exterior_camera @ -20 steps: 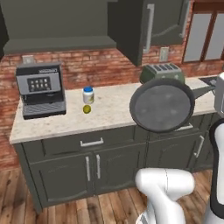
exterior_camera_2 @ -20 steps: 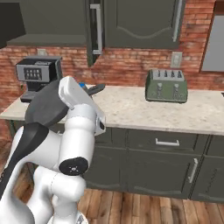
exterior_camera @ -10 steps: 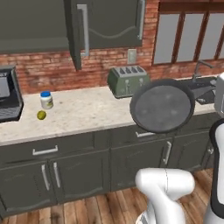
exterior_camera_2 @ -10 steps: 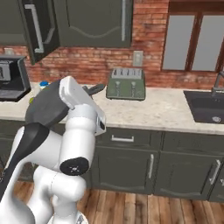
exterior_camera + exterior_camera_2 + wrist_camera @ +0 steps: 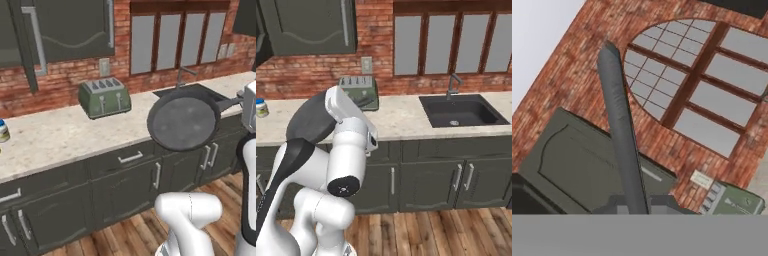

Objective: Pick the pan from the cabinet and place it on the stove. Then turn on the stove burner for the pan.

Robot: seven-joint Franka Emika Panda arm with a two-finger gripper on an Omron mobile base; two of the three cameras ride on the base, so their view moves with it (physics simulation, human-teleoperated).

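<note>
The pan [image 5: 183, 123], round and dark grey, hangs tilted in the air in front of the counter, its inside facing the left base camera. Its thin handle [image 5: 231, 103] runs right into my gripper [image 5: 245, 101], which is shut on it at the picture's right edge. In the right base view the pan [image 5: 310, 120] shows behind my white arm. In the hand view the pan's handle appears, rising from between the fingers. The cabinet [image 5: 60, 30] hangs at the upper left, one door [image 5: 27, 45] swung open. The stove is out of view.
A green toaster [image 5: 104, 96] stands on the pale counter [image 5: 60, 140]. A small jar [image 5: 3, 131] sits at the far left. A black sink [image 5: 461, 110] with a faucet lies under the window [image 5: 451, 42]. Low cabinet doors and drawers run below.
The whole scene has slid left: the base has moved right along the counter. The coffee machine has left the view, and the sink and window have come in. The pan stays gripped.
</note>
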